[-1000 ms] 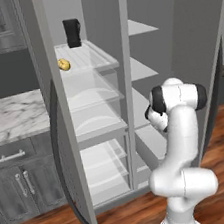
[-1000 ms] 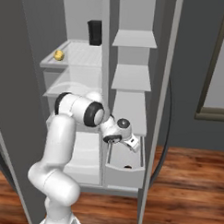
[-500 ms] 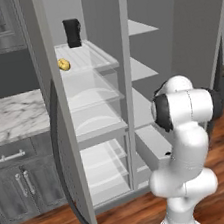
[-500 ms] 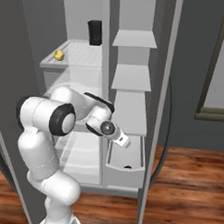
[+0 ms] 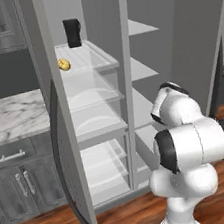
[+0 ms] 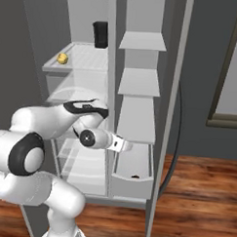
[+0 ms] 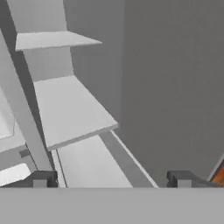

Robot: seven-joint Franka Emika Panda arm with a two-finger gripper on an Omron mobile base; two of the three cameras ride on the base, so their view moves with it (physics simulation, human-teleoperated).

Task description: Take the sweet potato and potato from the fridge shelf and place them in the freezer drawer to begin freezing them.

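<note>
A marble-topped bench (image 5: pixel 11 115) over grey cabinets is seen at far left, beside an opened fridge. On the ribbed fridge shelf (image 5: pixel 88 56) at the top of the left compartment, a small yellow-brown potato (image 5: pixel 64 64) rests near the front left edge, with a dark jar (image 5: pixel 72 32) standing behind it toward the back; the same potato (image 6: pixel 62 58) is picked out on the shelf's left side in the right base view. Clear bins (image 5: pixel 97 121) are stacked below that shelf. Across the central divider, plain grey shelves (image 6: pixel 142 41) are tiered in the right compartment, and beneath them the freezer drawer (image 6: pixel 132 175) is pulled out, with a small dark object (image 6: pixel 135 177) lying on its floor, too small to be identified with certainty; it is judged likely to be the sweet potato.

The gripper (image 6: pixel 124 146) is held well above the drawer, empty, its fingers (image 7: pixel 40 180) spread wide apart in the hand view, where only grey shelves and the compartment wall are faced. The remaining potato lies at roughly the gripper's height and to its left, across the divider, so the next reach is judged to call for a swing leftward. The potato's long axis cannot be made out. The arm is folded, elbow raised, forearm stretched rightward toward the drawer.
</note>
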